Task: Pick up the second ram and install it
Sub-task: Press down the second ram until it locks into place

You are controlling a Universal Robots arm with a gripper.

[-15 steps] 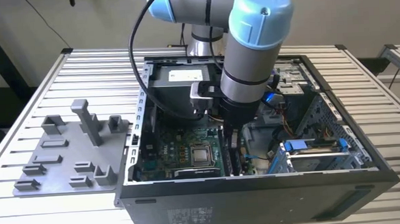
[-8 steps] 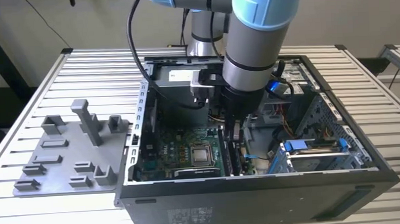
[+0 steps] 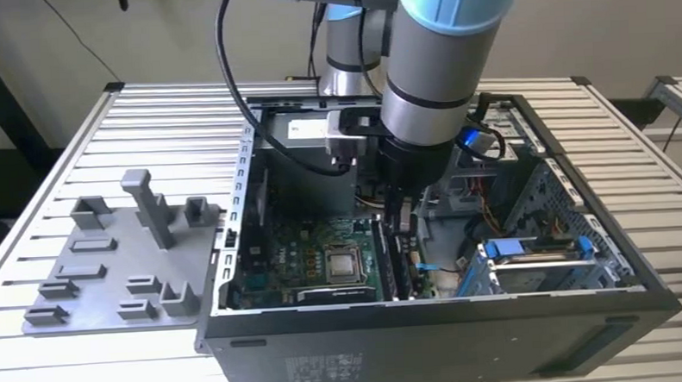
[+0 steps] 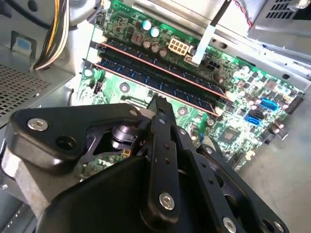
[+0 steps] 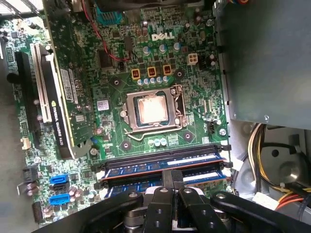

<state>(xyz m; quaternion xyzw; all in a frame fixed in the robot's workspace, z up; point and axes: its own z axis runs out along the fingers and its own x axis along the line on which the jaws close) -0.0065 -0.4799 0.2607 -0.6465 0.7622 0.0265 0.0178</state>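
The gripper [image 5: 173, 187] is down inside the open computer case [image 3: 578, 336], its black fingers [image 4: 160, 111] close together over the memory slots beside the processor socket [image 5: 151, 109]. They pinch nothing. In the first wrist view, two memory sticks sit in the slots next to the socket; the second ram [image 5: 201, 177], with its pale label, lies in the slot farther from the socket, directly beneath the fingers, parallel to the first stick [image 5: 160, 165]. In the second wrist view both sticks appear seated side by side across the green motherboard [image 4: 233, 121]. The case rests on a slatted bench [image 3: 86, 150], with a grey parts holder [image 3: 120, 261] just beside it.
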